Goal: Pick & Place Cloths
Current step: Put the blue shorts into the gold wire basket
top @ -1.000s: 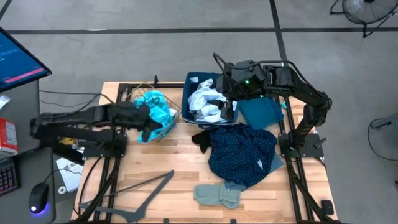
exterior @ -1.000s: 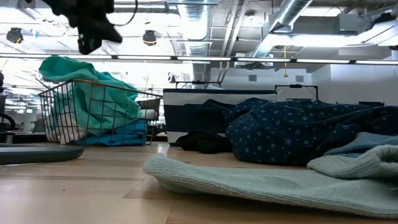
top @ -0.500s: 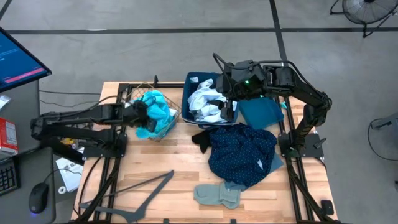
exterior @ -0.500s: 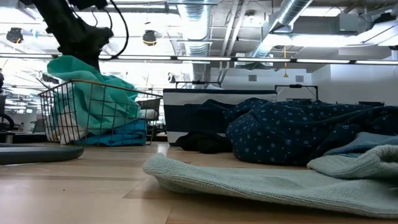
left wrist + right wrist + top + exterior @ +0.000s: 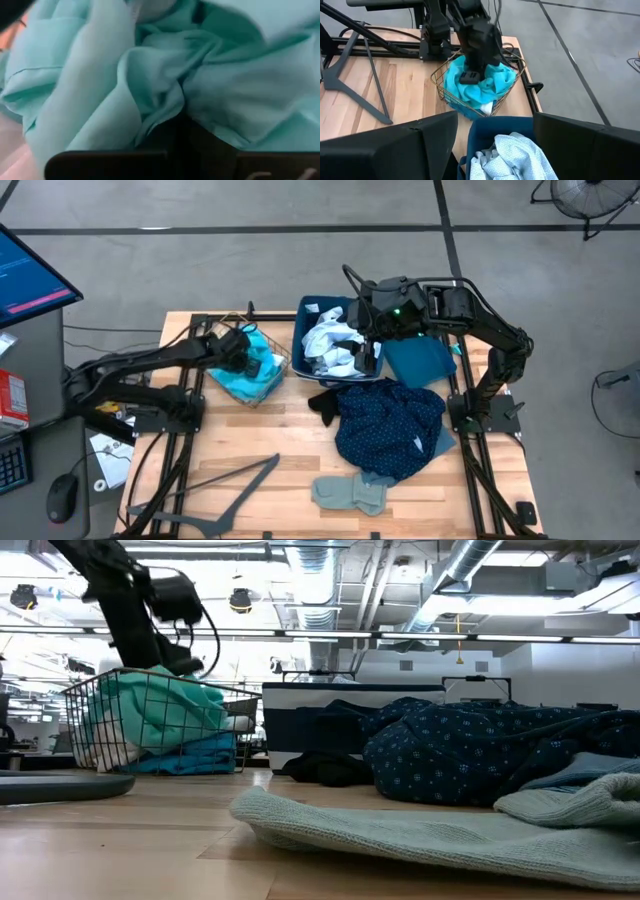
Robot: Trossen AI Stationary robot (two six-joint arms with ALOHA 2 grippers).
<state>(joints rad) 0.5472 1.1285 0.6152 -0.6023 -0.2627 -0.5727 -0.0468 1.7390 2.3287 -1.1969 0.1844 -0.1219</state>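
left claw closed on turquoise cloth, pressed into wire basket | right claw open over blue bin | risk: cloth drags back out when lifted

Wooden slat table, light planks, dark frame rails along both sides. Resting directly on top: brown wire basket at rear left; dark blue bin at rear centre; black cloth just in front of bin; navy dotted cloth centre right; grey-green cloth near front edge; dark hanger at front left.
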